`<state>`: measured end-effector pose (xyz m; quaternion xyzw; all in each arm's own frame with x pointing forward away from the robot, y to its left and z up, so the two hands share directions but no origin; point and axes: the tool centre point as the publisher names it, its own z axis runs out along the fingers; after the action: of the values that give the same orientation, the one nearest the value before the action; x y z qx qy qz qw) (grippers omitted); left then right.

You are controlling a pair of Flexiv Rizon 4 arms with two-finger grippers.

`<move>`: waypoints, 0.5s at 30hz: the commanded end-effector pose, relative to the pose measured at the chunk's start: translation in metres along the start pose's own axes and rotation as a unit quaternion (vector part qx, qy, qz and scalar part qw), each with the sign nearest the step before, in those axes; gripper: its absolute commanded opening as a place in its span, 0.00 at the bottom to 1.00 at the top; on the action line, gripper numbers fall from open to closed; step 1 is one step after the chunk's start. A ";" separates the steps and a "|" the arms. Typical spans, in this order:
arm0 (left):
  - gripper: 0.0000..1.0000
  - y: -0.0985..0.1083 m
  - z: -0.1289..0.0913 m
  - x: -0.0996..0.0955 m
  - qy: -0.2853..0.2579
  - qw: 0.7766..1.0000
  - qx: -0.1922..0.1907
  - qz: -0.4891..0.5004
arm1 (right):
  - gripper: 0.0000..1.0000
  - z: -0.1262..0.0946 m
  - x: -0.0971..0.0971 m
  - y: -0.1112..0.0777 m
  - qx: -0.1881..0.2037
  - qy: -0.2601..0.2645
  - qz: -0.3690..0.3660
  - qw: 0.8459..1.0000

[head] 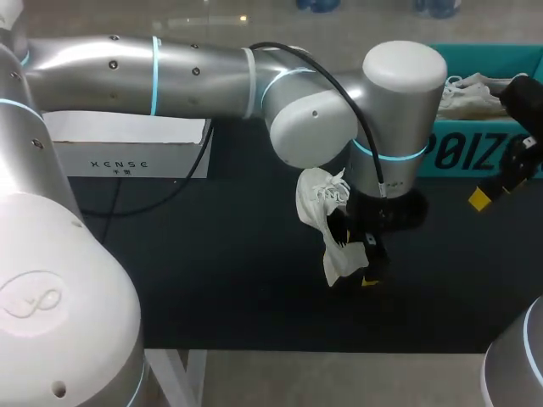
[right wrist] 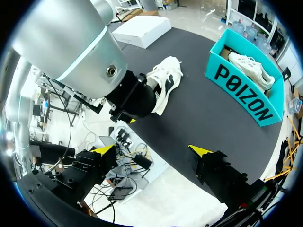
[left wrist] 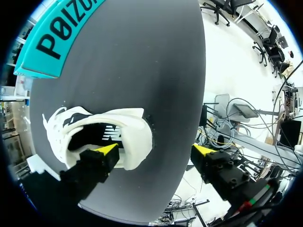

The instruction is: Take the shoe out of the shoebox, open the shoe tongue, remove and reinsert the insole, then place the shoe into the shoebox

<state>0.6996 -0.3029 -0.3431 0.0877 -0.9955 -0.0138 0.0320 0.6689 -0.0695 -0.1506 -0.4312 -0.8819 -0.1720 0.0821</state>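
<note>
Black matte tabletop (head: 212, 280) fills most of head view. Upper left: flat white cardboard box (head: 127, 144). Upper right: teal shoebox (head: 475, 157), open-topped, w/ a second white shoe (head: 471, 95) lying inside. L arm (head: 170, 72), smooth silver w/ blue rings, crosses upper frame from left to ctr; its wrist hides part of the shoebox wall. Shoe (head: 327, 225) lies at frame ctr on the table, outside the shoebox, partly under that wrist: soft white upper, laces, dark lining. L gripper (left wrist: 155, 150): jaws wide apart, one finger (left wrist: 102, 158) at the shoe's dark opening, the other apart from the shoe by the table edge; no two-sided hold. R gripper (right wrist: 150, 151), at head view's right edge nr the shoebox: jaws wide, nothing betw. them.
</note>
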 end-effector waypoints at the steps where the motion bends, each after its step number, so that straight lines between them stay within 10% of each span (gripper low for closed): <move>1: 1.00 -0.003 0.001 -0.001 -0.005 1.000 -0.005 -0.002 | 1.00 0.000 0.000 0.001 0.001 0.000 0.001 1.000; 15: 1.00 -0.008 0.011 -0.015 -0.008 1.000 -0.013 -0.007 | 1.00 0.000 0.000 0.001 0.001 0.000 0.001 1.000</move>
<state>0.7130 -0.3044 -0.3520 0.0947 -0.9949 -0.0247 0.0245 0.6686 -0.0698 -0.1506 -0.4312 -0.8819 -0.1722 0.0819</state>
